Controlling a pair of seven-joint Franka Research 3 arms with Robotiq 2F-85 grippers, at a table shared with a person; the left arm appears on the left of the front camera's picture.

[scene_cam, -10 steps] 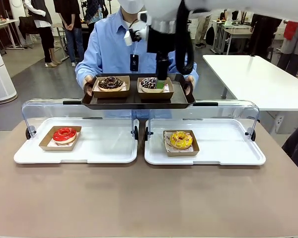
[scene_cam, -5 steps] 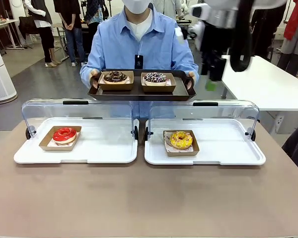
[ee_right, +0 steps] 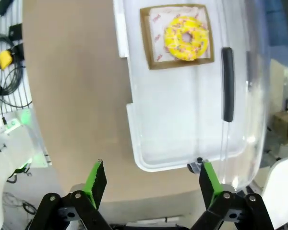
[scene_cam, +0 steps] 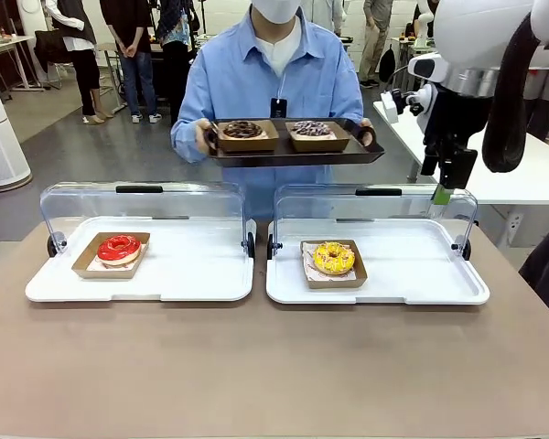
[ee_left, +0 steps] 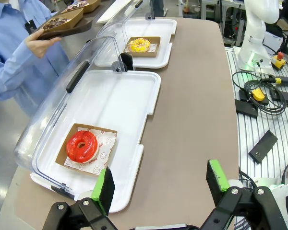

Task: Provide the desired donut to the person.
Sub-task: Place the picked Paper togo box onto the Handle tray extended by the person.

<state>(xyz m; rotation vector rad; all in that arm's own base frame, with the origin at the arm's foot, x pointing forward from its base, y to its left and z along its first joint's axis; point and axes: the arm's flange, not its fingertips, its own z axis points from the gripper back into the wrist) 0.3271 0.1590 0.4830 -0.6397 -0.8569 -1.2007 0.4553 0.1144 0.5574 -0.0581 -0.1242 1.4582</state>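
Donuts on the person's (scene_cam: 284, 73) dark tray (scene_cam: 297, 151), two in paper boxes, suggest delivery is done or nearly so. Nearer than that tray, a red donut (scene_cam: 119, 248) and a yellow donut (scene_cam: 333, 258) remain in their cases. Both jaws gape empty.

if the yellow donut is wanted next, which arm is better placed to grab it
Probably the right. Its open right gripper hangs above the far right edge of the white tray that holds the yellow donut. The left gripper, also open, sits nearer the red donut, with the yellow one much farther off.
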